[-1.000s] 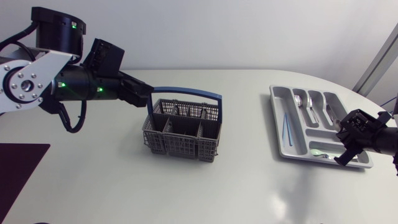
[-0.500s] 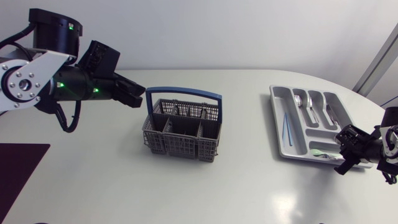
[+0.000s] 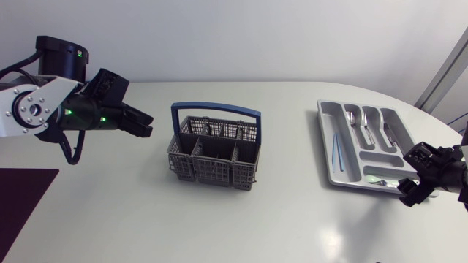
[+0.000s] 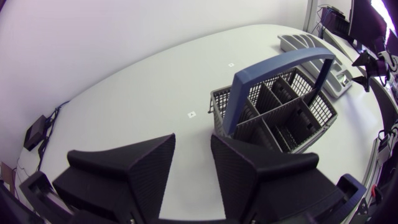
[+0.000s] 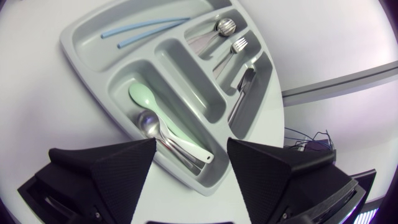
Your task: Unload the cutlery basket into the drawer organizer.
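The grey cutlery basket point(image 3: 214, 151) with a blue handle point(image 3: 216, 109) stands mid-table; no cutlery shows in its compartments. My left gripper point(image 3: 146, 127) hovers to its left, apart from it, open and empty; in the left wrist view the basket point(image 4: 277, 112) lies ahead of the left gripper point(image 4: 193, 165). The grey drawer organizer point(image 3: 344, 165) sits at the right. My right gripper point(image 3: 406, 177) is at its near right corner, open with nothing between the fingers. Below the right gripper point(image 5: 189, 177) lie a pale green spoon point(image 5: 144, 98) and a metal spoon point(image 5: 150, 124) in one compartment of the organizer point(image 5: 81, 50).
Other organizer compartments hold two thin blue sticks point(image 5: 142, 28), a spoon point(image 5: 222, 26), a fork point(image 5: 239, 45) and a dark knife point(image 5: 244, 87). A dark mat point(image 3: 22, 204) covers the table's near left corner. The table's rounded edge runs just right of the organizer.
My right gripper opened and drew back from the organizer toward the table's right edge. My left arm pulled left, away from the basket handle.
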You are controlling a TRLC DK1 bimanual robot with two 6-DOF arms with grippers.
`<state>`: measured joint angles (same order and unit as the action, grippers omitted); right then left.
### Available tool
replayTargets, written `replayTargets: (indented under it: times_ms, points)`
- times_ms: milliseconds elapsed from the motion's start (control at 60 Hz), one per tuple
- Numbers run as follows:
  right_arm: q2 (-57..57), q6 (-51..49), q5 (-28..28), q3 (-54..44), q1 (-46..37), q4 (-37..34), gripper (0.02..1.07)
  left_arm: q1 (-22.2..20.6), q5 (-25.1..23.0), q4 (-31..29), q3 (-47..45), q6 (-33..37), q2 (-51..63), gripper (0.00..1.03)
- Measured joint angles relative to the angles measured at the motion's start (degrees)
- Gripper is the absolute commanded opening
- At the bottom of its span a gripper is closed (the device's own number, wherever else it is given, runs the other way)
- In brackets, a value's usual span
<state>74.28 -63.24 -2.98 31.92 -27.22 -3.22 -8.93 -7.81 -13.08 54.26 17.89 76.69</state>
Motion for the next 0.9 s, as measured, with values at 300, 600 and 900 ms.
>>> replayTargets:
  times_ms: [300,600,900]
  points:
    - [-11.4,21.1,4.6,0.2,29.8,-9.0,0.92,2.3,0.2,0.2,-0.2,1.7,7.5,0.42]
    - [1.1,39.3,5.0,10.2,47.5,-7.7,0.92,1.8,1.1,1.4,-0.2,3.4,16.8,0.42]
    - [15.1,45.6,5.0,19.9,55.6,-7.3,0.92,-0.7,1.1,2.8,-0.2,4.9,18.4,0.43]
